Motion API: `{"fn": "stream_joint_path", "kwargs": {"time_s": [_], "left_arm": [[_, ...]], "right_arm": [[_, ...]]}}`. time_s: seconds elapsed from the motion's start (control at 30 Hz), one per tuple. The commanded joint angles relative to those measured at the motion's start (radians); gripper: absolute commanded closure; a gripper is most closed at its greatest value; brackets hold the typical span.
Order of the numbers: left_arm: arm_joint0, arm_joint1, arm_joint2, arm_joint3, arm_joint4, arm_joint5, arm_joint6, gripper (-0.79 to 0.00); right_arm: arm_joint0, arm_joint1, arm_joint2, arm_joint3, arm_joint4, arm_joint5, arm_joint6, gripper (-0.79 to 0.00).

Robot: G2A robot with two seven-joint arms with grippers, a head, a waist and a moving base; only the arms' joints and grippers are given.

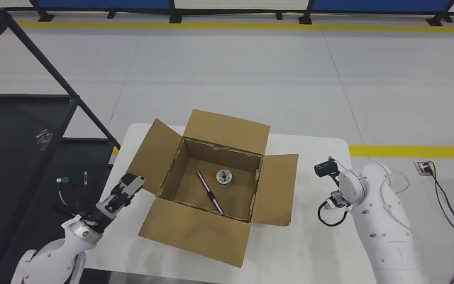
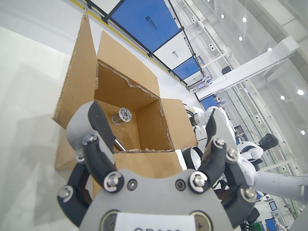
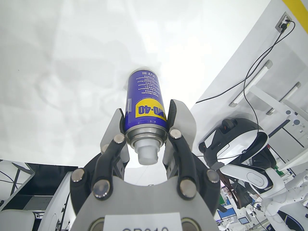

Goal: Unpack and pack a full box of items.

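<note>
An open cardboard box stands mid-table with its flaps spread. On its floor lie a round metal part and a thin dark rod-like tool. The left wrist view looks into the box at the metal part and one end of the tool. My left gripper is open and holds nothing, just outside the box's left flap. My right arm is to the right of the box. Its gripper is opening around a blue spray can, whose far end meets the white table.
The white table has bare surface in front of and to the right of the box. A black metal rack stands beside the table's left edge. Yellow floor lines run behind the table.
</note>
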Motion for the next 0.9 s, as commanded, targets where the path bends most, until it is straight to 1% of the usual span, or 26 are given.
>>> {"fn": "stream_joint_path", "kwargs": {"time_s": [0.0,0.03,0.07,0.33,0.4,0.47,0.53,0.67,0.8,0.87], "left_arm": [[0.002,0.000,0.000,-0.001,0.000,-0.001,0.001,-0.785],[0.003,0.000,0.000,-0.002,-0.001,-0.001,0.001,-0.785],[0.003,0.000,0.000,-0.002,-0.002,-0.002,0.001,-0.785],[0.007,0.001,-0.001,-0.005,-0.001,-0.001,0.008,-0.785],[0.007,0.001,-0.001,-0.006,-0.001,0.000,0.011,-0.785],[0.008,0.002,0.000,-0.008,0.001,-0.001,0.013,-0.785],[0.008,0.002,0.002,-0.009,0.001,0.001,0.015,-0.785],[0.002,0.002,0.005,-0.007,0.004,0.004,0.020,-0.785],[-0.001,0.002,-0.007,-0.005,-0.005,0.001,0.040,-0.785],[0.004,0.002,-0.024,0.000,-0.014,-0.001,0.053,-0.785]], "right_arm": [[0.009,0.006,-0.011,0.008,0.009,0.000,0.000,-0.372],[0.012,0.010,-0.016,0.010,0.014,0.000,0.000,-0.588],[0.015,0.013,-0.020,0.012,0.017,0.000,0.000,-0.785],[0.030,0.042,-0.027,0.005,0.057,0.000,0.000,-0.785],[0.030,0.050,-0.021,-0.013,0.067,0.007,0.000,-0.785],[0.026,0.058,-0.002,-0.051,0.086,0.036,0.000,-0.785],[0.009,0.067,0.023,-0.126,0.107,0.067,0.000,-0.785],[-0.048,0.083,0.065,-0.360,0.138,0.146,0.000,-0.785],[-0.077,0.085,0.024,-0.539,0.153,0.261,0.000,-0.785],[-0.074,0.078,-0.014,-0.620,0.147,0.365,0.000,-0.785]]}}
